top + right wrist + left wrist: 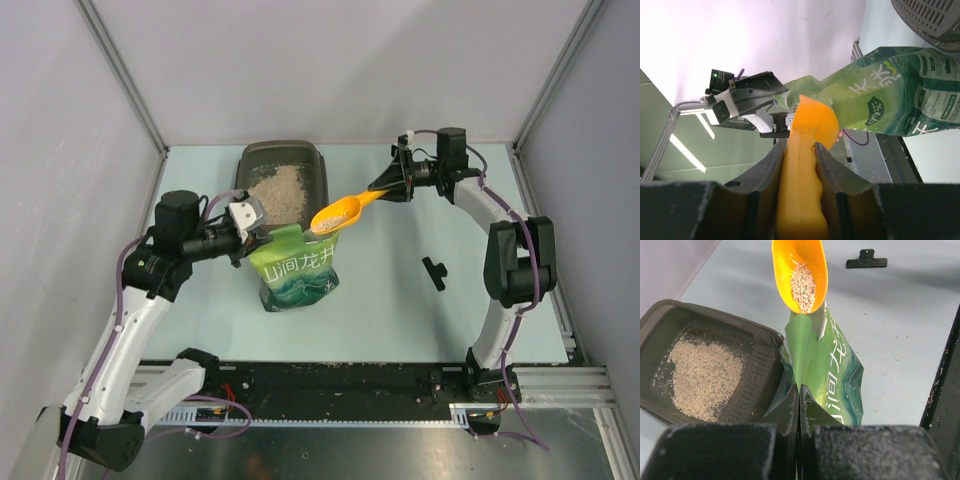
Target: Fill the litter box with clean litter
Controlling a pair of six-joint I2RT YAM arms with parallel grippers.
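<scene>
**Loaded scoop above the pouch, box only partly filled**

The right gripper (799,150) was clamped on the handle of the orange scoop (337,214). The scoop carried a small heap of clean litter (803,285) just above the mouth of the green pouch (295,270). The left gripper (799,407) was pressed together on the pouch's top edge, holding it upright.

Just behind the pouch, toward the far wall, sat the litter box (285,147). More granules lay in a patch across the middle of its floor, with dark bare plastic showing around them. I judged the filling under way but far from done, with this load not yet tipped in.

The way from scoop to box looked short and unobstructed. The box's near rim stood right beside the pouch, leaving little slack there. The table (400,300) offered room to the right, where a black clip (435,272) lay well apart.
</scene>
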